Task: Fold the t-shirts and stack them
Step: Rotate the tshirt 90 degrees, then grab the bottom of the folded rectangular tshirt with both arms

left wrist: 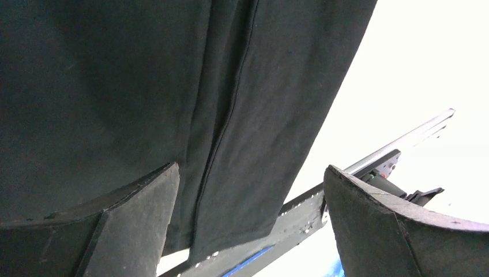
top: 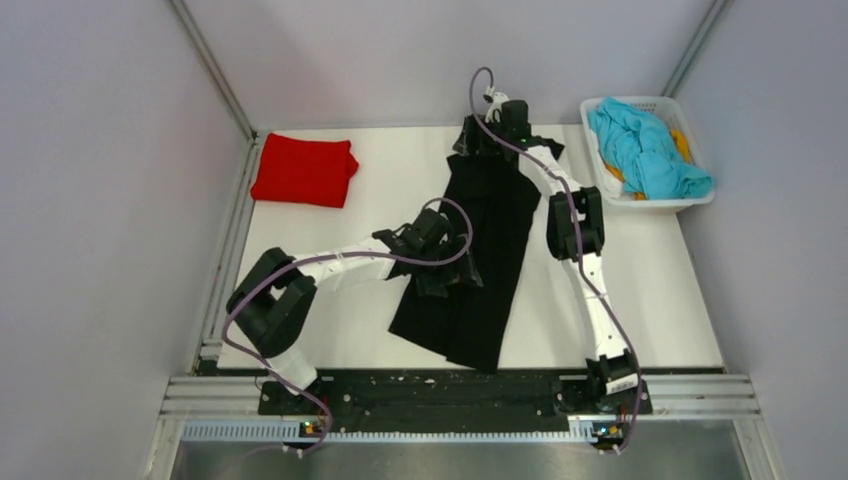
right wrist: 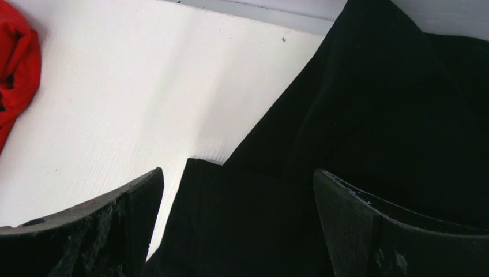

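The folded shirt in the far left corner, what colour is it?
The folded shirt is red. The top external view shows it best.

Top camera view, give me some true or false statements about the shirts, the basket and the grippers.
1. The red shirt lies folded at the far left of the table. True.
2. The basket is empty. False: it holds blue and orange clothes.
3. The black shirt sits on the red one. False: it lies apart, stretched along the table's middle.
4. The left gripper and right gripper are both open. True.
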